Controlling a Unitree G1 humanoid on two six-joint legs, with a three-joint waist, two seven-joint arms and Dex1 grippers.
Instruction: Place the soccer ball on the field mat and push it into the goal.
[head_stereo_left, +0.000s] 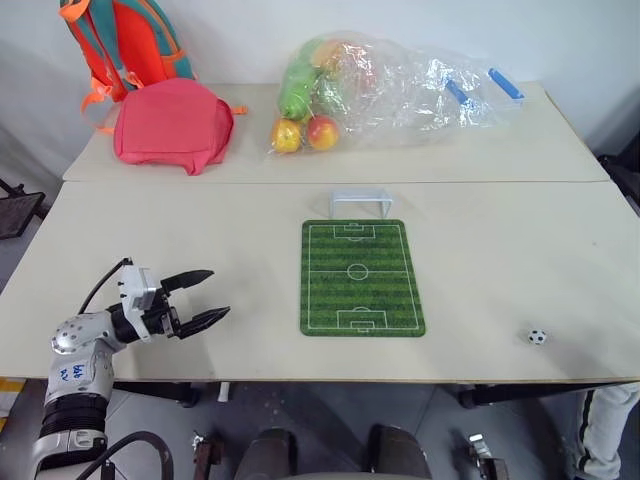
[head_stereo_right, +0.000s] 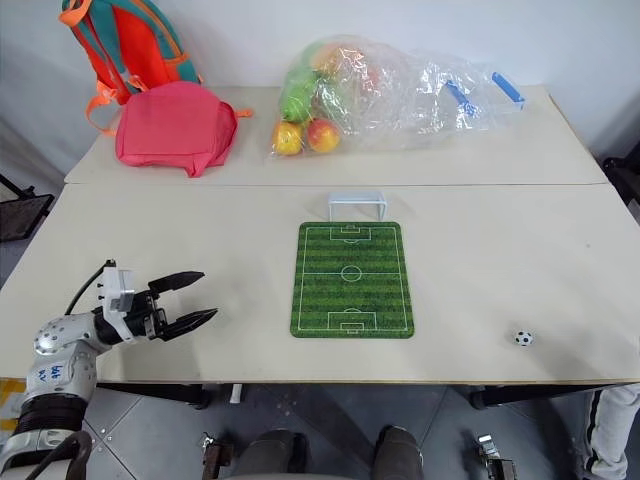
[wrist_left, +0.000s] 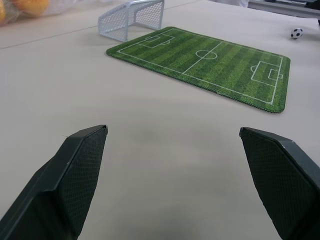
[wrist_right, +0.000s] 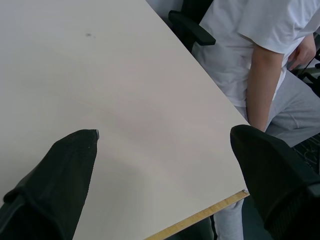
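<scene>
We see the tiny white soccer ball with black patches lying alone on the pale beige surface, near its front edge and well to the right of the flat green striped field mat, so nothing of the task is done yet. The small white netted goal stands just past the mat's far end. Our worry is the pick-up: so small and round a ball could squirt from the fingers and roll off the nearby edge, and a push that is off-centre could send it past the narrow frame. Our left claw hovers wide and empty, held roughly level, left of the mat. Our right claw also gapes wide, holding nothing, over the surface's corner beside a person in white.
</scene>
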